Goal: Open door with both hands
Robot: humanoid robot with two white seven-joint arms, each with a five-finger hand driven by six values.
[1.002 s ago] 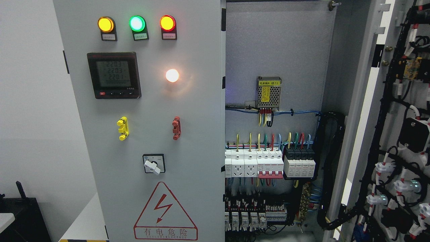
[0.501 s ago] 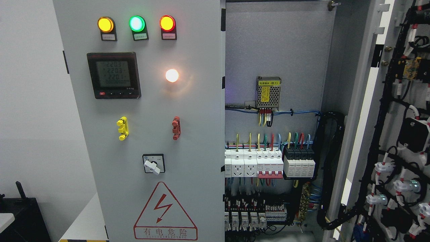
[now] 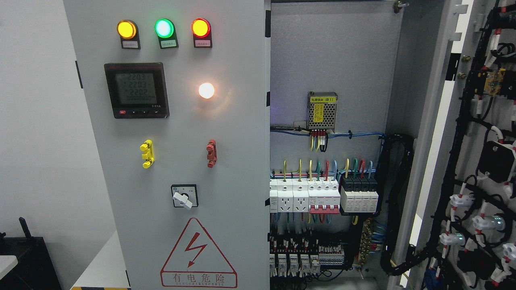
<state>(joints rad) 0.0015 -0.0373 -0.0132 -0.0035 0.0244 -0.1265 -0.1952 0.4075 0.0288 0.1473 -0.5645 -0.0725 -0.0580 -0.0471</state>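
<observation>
A grey electrical cabinet fills the head view. Its left door [image 3: 234, 169] is shut and carries three lit lamps [image 3: 164, 28], a digital meter [image 3: 136, 90], a white lamp [image 3: 206, 90], a yellow handle [image 3: 146, 153], a red handle [image 3: 211, 153], a rotary switch [image 3: 184, 196] and a red warning triangle [image 3: 198, 253]. The right door [image 3: 479, 161] stands swung wide open at the right edge, its inner side covered in black wiring. The cabinet interior [image 3: 334, 60] shows a power supply [image 3: 322, 111] and rows of breakers [image 3: 322, 197]. Neither of my hands is visible.
A white wall [image 3: 36, 141] lies left of the cabinet. A black object [image 3: 24, 257] sits at the lower left corner. Cable bundles [image 3: 397, 201] run down the cabinet's right inner side.
Only the meter's digits have flickered; the doors stand as before.
</observation>
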